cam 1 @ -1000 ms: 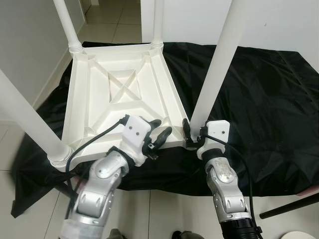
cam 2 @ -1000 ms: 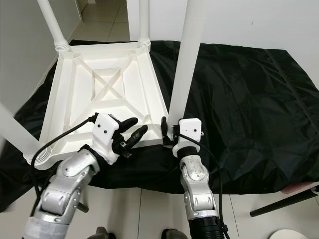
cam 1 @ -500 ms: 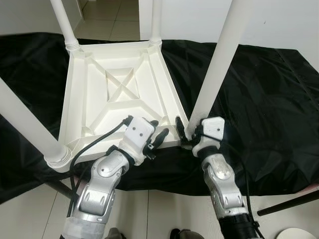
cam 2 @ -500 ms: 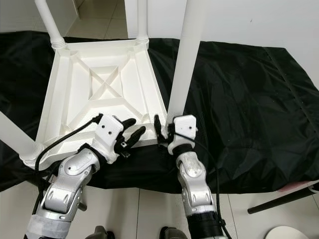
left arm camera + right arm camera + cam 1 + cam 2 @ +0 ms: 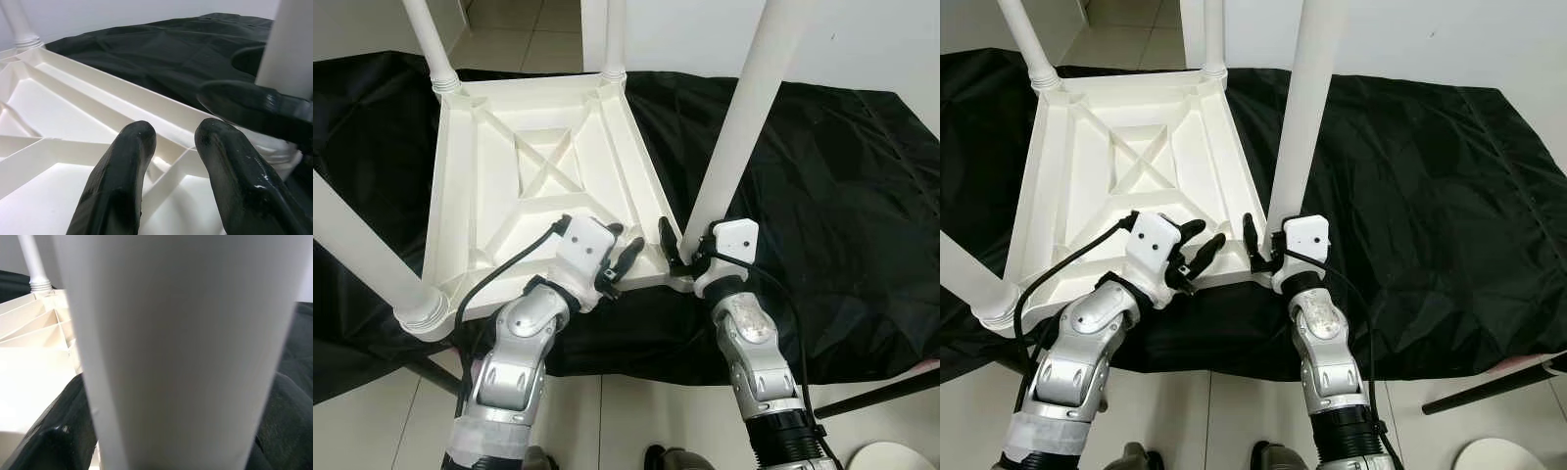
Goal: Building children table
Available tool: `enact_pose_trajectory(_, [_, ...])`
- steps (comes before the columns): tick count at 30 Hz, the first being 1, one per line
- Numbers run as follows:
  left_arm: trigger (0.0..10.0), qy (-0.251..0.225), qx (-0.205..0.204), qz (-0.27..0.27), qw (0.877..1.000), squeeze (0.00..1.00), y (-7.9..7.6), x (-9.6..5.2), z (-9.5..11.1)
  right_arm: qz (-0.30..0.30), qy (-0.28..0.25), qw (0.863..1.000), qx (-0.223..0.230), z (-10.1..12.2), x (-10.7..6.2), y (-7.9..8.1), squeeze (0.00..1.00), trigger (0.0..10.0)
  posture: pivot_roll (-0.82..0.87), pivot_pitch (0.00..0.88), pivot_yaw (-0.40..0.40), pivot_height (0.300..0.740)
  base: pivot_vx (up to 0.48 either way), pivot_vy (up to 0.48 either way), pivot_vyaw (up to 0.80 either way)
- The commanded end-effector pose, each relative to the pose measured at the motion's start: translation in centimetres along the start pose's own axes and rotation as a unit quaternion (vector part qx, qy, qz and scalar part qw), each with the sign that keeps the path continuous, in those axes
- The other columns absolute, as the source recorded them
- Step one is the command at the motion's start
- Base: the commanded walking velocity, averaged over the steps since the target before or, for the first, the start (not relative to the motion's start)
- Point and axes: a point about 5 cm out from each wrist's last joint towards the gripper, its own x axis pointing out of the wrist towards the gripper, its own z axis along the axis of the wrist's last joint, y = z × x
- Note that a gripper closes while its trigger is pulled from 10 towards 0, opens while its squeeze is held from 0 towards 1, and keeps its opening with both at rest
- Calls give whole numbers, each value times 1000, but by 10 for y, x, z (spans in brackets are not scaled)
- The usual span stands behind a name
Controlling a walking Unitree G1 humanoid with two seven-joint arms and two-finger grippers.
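Note:
A white children's table (image 5: pixel 480 166) lies upside down on a black sheet (image 5: pixel 842 196), its legs pointing up. My right gripper (image 5: pixel 688 247) is at the near right corner, open around the base of the table leg (image 5: pixel 744 117). In the right wrist view that leg (image 5: pixel 181 347) stands between the black fingers (image 5: pixel 46 445). My left gripper (image 5: pixel 623 247) hovers open just left of it, over the ribbed underside by the near edge. Nothing is between its fingers (image 5: pixel 127 166).
Three more legs rise at the far left (image 5: pixel 426 39), far right (image 5: pixel 615 34) and near left (image 5: pixel 362 255). Pale tiled floor (image 5: pixel 636 411) lies in front of the sheet. A dark rod (image 5: pixel 871 397) and a white round object (image 5: pixel 901 458) are at the lower right.
The view has shifted, so the table now sits further left. My right gripper's finger has moved away from the leg base, and the left gripper has drawn a little closer to it.

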Motion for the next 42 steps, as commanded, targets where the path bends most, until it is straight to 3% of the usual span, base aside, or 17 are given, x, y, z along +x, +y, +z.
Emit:
enact_pose_trajectory(1, [10000, 7, -3, 128, 992, 0, 12, -1, -3, 6, 3, 1000, 7, -2, 0, 3, 0, 10000, -36, 179, -10, 740, 0, 0, 0])
enact_pose_trajectory(6, [10000, 12, 12, 135, 991, 0, 18, 3, -1, 19, 5, 1000, 12, -2, 3, 8, 0, 10000, -27, 167, -4, 740, 0, 0, 0])
enact_pose_trajectory(20, [10000, -10, -9, 152, 988, 0, 21, 5, 4, 5, 19, 1000, 8, -6, 2, 6, 0, 10000, -35, 177, 12, 740, 0, 0, 0])
enact_pose_trajectory(26, [10000, -3, -10, 137, 991, 0, 16, 4, -3, 18, 32, 999, 1, -13, -2, 5, 0, 10000, -45, 138, 13, 740, 0, 0, 0])
enact_pose_trajectory(29, [10000, 9, 10, 96, 995, 0, 9, -5, -11, 28, 52, 998, 4, -22, -4, 14, 0, 10000, -39, 95, 9, 740, 0, 0, 0])
enact_pose_trajectory(35, [10000, 19, 13, 78, 997, 0, 9, -13, -21, 45, 75, 996, -13, -38, -16, 18, 0, 10000, -26, 20, 5, 740, 0, 0, 0])
enact_pose_trajectory(42, [10000, 23, 15, 65, 997, 0, 2, -13, -26, 56, 66, 996, -34, -41, -20, 15, 0, 10000, -31, 0, 24, 740, 0, 0, 0])
